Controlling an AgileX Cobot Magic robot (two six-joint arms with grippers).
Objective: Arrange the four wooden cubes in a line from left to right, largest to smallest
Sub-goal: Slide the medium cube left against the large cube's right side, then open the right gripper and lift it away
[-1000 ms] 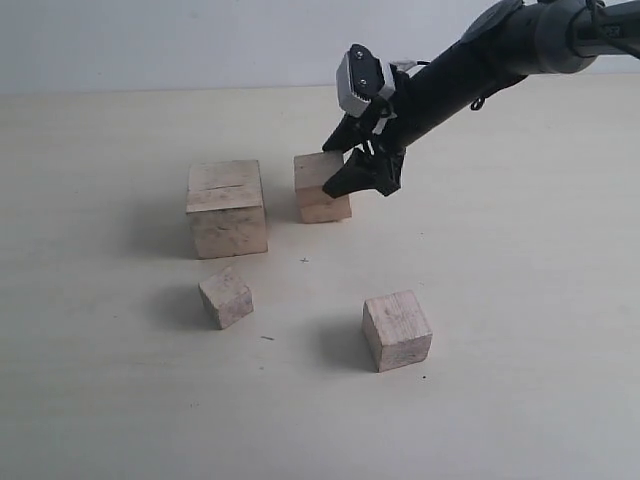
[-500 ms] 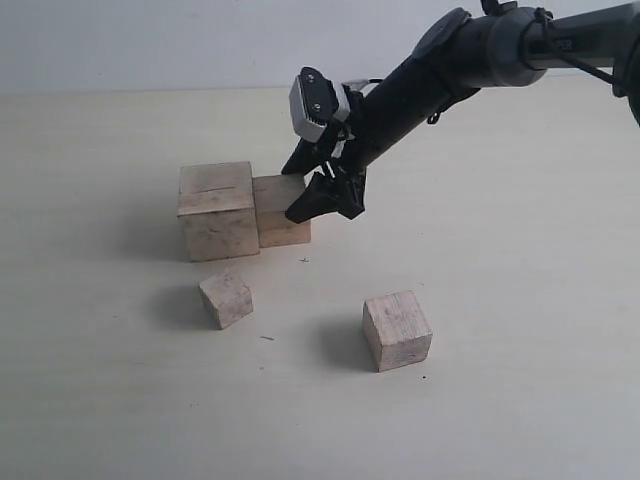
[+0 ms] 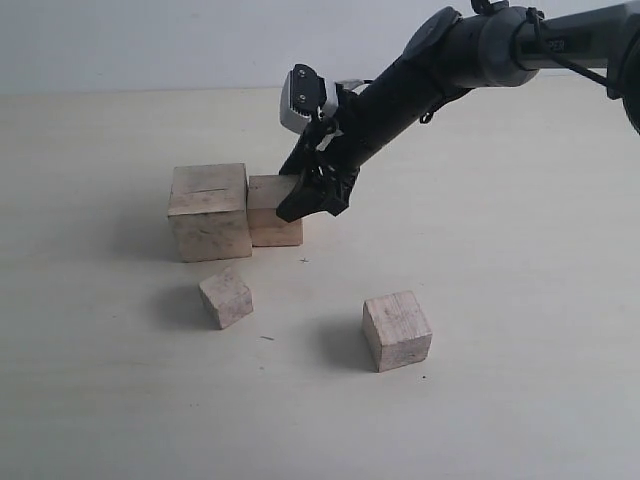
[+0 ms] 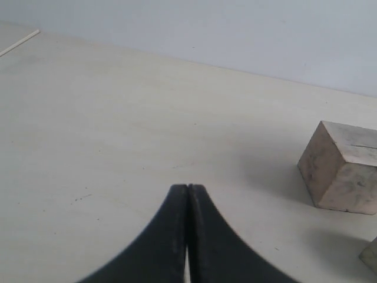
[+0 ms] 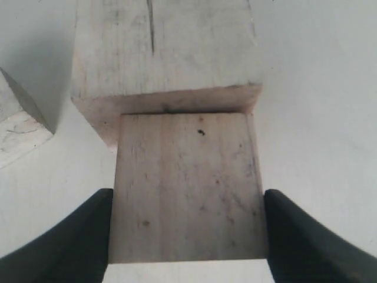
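The largest wooden cube [image 3: 208,210] [image 5: 165,53], with a thin slit on top, stands at the left of the table. A mid-sized cube [image 3: 272,212] [image 5: 187,177] rests on the table with its side pressed against the largest cube's right face. My right gripper [image 3: 312,192] [image 5: 187,197] is shut on it, one finger on each side. The smallest cube [image 3: 226,297] [image 5: 15,127] lies in front of the pair, and another mid-sized cube [image 3: 397,330] sits at the front right. My left gripper [image 4: 188,187] is shut and empty over bare table, away from the largest cube [image 4: 341,174].
The pale table [image 3: 520,260] stretches to the right and front of the cubes. A pale wall [image 3: 150,40] borders the far edge. The left arm is outside the exterior view. A corner of another cube [image 4: 371,256] shows at the edge of the left wrist view.
My right gripper has carried the mid-sized cube leftward until it met the largest cube, and the largest cube has slid a little to the left.
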